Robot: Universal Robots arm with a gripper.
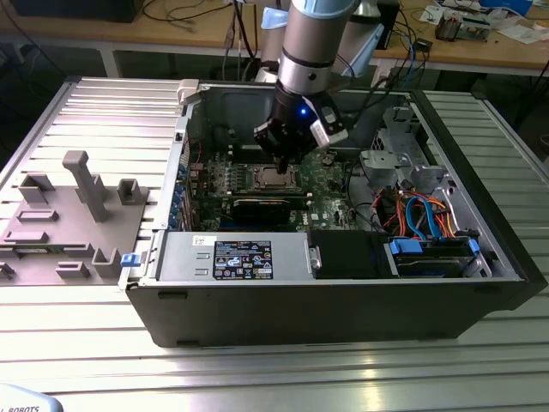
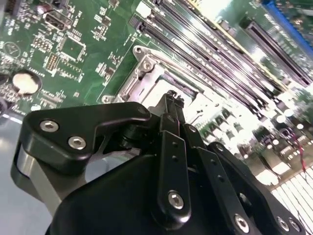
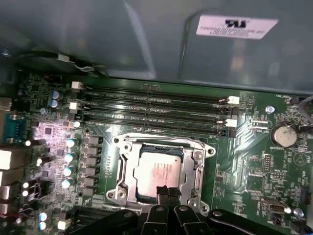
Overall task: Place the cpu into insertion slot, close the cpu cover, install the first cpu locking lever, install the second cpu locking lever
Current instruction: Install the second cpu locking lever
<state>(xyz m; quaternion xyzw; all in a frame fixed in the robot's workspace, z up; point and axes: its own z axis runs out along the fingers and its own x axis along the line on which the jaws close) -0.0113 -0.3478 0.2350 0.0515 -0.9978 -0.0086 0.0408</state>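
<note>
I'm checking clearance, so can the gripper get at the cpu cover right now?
Probably yes: the gripper hangs right at the cpu cover, over the seated cpu, with nothing between them.

A ribbed grey aluminium desk (image 1: 77, 352) spans the exterior view, its slats catching pale glare along the near edge. Beyond its far edge stands a long wooden workbench (image 1: 103, 34) strewn with black cables (image 1: 184, 13), and towards the exterior view's right, loose papers (image 1: 515, 30) and small boxes (image 1: 463, 26).
</note>
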